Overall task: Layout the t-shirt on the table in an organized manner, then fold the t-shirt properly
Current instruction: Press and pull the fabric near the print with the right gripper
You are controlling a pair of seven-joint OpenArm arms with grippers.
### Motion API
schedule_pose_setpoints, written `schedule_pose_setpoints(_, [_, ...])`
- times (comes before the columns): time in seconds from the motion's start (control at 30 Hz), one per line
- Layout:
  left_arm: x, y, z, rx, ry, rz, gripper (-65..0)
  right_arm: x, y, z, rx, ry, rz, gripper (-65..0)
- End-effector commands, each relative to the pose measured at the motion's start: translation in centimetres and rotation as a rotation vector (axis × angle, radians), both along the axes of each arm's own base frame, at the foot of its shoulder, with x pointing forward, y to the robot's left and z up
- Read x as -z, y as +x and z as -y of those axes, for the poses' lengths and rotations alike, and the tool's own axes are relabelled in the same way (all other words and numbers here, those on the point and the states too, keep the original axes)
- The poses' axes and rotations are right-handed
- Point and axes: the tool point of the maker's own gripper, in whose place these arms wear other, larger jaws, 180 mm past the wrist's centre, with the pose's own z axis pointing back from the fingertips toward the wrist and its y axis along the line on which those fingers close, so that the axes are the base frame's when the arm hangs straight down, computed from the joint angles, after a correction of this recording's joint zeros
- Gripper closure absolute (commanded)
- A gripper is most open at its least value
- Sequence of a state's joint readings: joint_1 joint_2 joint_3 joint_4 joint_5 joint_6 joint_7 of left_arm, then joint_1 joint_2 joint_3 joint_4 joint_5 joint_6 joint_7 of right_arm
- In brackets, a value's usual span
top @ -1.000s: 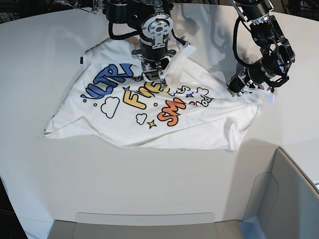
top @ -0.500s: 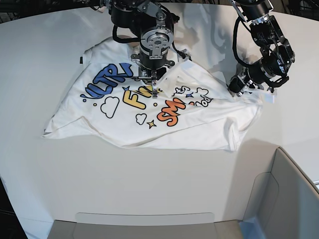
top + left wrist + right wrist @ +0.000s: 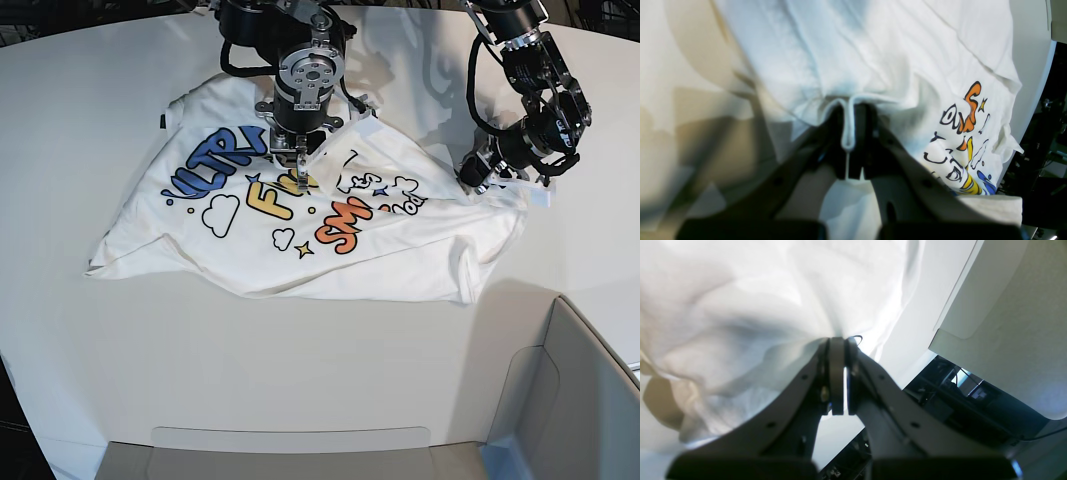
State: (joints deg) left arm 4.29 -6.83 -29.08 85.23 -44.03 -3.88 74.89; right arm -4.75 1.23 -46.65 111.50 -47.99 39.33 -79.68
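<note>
the white cloth t-shirt (image 3: pixel 300 225) with its blue, yellow and orange lettering, small stars and clouds lies print-up and rumpled on the large plain white smooth surface (image 3: pixel 90 120), spread across the far middle of it. its left part lies fairly flat, with a small black tag (image 3: pixel 162 121) showing at the far left edge, while the right part is bunched and creased, its edge turned over near the front.

the right tool (image 3: pixel 302 170), on the left side of the base view, points down over the middle of the shirt beside the yellow letters. in the right wrist view its two dark fingers (image 3: pixel 836 373) are pressed together with a gather of white cloth (image 3: pixel 750 313) pinched at their tips, the fabric drawn up in folds toward them.

the left tool (image 3: pixel 480 178), on the right side of the base view, sits low at the shirt's right edge. the left wrist view shows its jaws drawn together on a thin doubled hem of the shirt (image 3: pixel 848 126), which runs down between them, with the printed lettering (image 3: pixel 968 113) lying off to the side.

the grey-white bin wall (image 3: pixel 580 400) stands at the near right corner, apart from the shirt.
</note>
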Motion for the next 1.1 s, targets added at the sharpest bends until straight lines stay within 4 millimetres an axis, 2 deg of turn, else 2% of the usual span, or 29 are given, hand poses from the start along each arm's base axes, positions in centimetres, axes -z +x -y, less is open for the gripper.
schedule_pose_setpoints(0.0, [1.7, -2.4, -0.4, 0.017, 0.045, -0.124, 0.0, -1.0, 0.5, -0.1, 0.004, 0.003, 0.030, 0.0])
schedule_pose_setpoints(0.4, [1.7, -2.4, -0.4, 0.017, 0.045, -0.124, 0.0, 0.3, -0.4, -1.2, -0.032, 0.053, -0.052, 0.0])
schedule_pose_setpoints(0.53, [1.8, -2.4, -0.2, 0.016, 0.038, -0.124, 0.0, 3.0, -2.5, -2.1, -0.059, 0.065, -0.175, 0.0])
schedule_pose_setpoints(0.63, [1.8, -2.4, -0.2, 0.016, 0.038, -0.124, 0.0, 5.2, -4.7, -3.1, -0.085, 0.094, -0.299, 0.0])
schedule_pose_setpoints(0.77, [1.8, -2.4, -0.2, 0.017, 0.040, -0.124, 0.0, 6.6, -6.1, -4.4, -0.108, 0.133, -0.398, 0.0])
schedule_pose_setpoints(0.83, [1.8, -2.4, -0.2, 0.017, 0.040, -0.124, 0.0, 6.6, -5.6, -4.0, -0.082, 0.140, -0.395, 0.0])
schedule_pose_setpoints(0.9, [1.8, -2.4, -0.2, 0.017, 0.040, -0.124, 0.0, 6.0, -3.9, -3.3, -0.015, 0.170, -0.374, 0.0])
schedule_pose_setpoints(1.07, [1.8, -2.4, -0.3, 0.017, 0.041, -0.124, 0.0, 5.3, 0.8, 0.7, 0.155, 0.190, -0.315, 0.0])
